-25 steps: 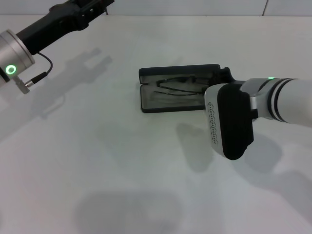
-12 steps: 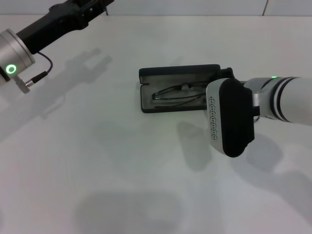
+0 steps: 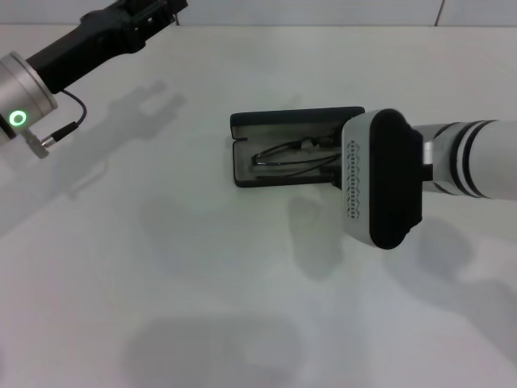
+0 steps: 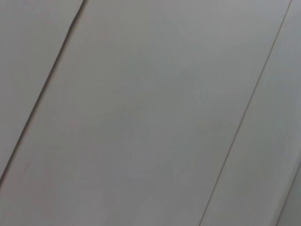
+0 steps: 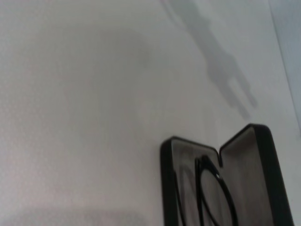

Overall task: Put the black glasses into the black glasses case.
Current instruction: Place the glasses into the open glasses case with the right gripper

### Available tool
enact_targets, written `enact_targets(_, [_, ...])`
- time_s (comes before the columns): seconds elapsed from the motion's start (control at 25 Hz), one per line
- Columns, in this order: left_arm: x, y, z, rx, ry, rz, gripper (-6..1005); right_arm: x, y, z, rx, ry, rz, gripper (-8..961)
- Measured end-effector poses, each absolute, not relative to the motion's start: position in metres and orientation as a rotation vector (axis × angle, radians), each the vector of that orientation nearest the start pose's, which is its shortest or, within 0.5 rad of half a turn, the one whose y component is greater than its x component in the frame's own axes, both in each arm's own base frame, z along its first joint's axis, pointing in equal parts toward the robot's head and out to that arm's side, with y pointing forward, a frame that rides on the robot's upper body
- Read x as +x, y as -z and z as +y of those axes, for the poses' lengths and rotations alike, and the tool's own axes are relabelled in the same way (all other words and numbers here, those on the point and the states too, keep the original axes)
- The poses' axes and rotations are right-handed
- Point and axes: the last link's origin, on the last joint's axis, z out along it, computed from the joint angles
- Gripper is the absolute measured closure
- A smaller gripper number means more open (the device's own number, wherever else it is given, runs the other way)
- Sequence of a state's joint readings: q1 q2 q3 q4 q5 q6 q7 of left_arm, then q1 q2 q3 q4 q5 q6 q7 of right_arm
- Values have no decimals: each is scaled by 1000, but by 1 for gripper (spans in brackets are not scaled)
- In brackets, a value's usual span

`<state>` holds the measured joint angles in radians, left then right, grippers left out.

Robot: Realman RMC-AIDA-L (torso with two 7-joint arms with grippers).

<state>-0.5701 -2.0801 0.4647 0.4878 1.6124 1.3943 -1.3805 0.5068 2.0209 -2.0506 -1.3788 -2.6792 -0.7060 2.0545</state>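
Black glasses (image 3: 292, 153): thin dark frame, clear lenses, lying inside open black glasses case (image 3: 242, 171), grey lining. Right gripper at case's right end, fingers hidden. Left arm (image 3: 89, 40) parked far left.

Lighting's bright and even over the white table (image 3: 202, 283), no real glare. Soft grey shadows fall beside the glasses case (image 3: 283, 149), and a fork-shaped one lies well beyond it on the left-arm side. The right wrist shot is soft and hazy around the case; the left wrist one is flat grey, crossed by dark diagonal lines.
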Motion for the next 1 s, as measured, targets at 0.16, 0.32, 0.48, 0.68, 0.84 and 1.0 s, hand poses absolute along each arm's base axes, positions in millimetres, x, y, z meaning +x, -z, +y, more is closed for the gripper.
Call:
enact_targets(0.16, [-259, -39, 376, -2108, 1191, -821, 393, 128, 89, 350, -2554, 285, -548, 661])
enact_targets(0.32, [-256, -40, 378, -2110, 1196, -813, 393, 125, 96, 350, -2617, 206, -519, 656])
enact_targets(0.48, [-255, -39, 379, -2115, 1196, -810, 393, 127, 103, 356, -2638, 223, -512, 651])
enact_targets(0.68, [-254, -39, 379, -2118, 1195, -809, 394, 130, 110, 372, -2633, 232, -468, 645])
enact_targets(0.84, [-251, -38, 380, -2127, 1197, -803, 394, 130, 113, 384, -2616, 235, -443, 640])
enact_targets(1.0, [-250, -37, 380, -2135, 1196, -802, 394, 131, 113, 385, -2592, 218, -439, 635])
